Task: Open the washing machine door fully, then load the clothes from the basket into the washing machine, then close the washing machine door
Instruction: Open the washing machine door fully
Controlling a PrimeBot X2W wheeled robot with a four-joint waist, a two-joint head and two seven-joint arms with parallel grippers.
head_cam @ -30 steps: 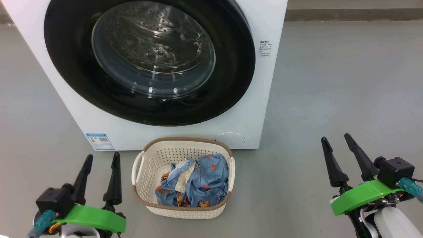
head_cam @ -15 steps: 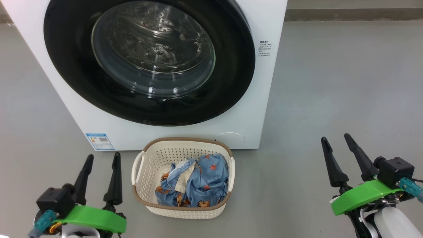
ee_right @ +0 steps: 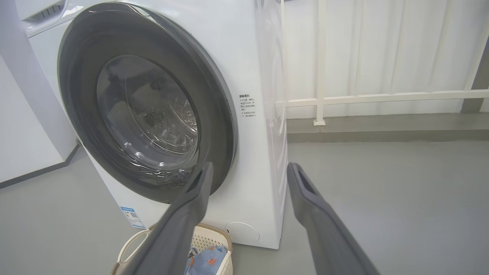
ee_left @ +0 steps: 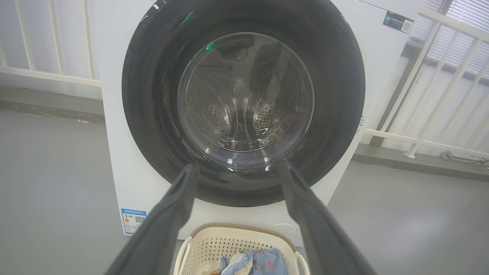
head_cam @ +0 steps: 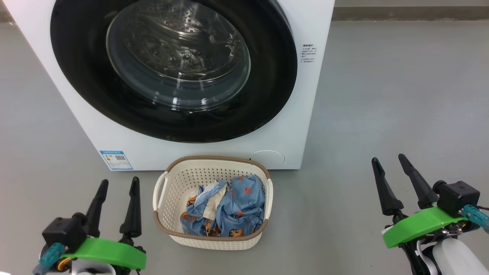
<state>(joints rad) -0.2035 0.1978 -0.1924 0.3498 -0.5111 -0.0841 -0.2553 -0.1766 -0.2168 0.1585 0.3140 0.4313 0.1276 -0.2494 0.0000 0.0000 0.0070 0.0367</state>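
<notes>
The left gripper and right gripper hovered low on either side of the basket, pointing toward the closed washing machine door. Both were spread apart, holding nothing.

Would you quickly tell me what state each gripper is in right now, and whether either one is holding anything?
Left gripper: open, holding nothing.
Right gripper: open, holding nothing.
</notes>
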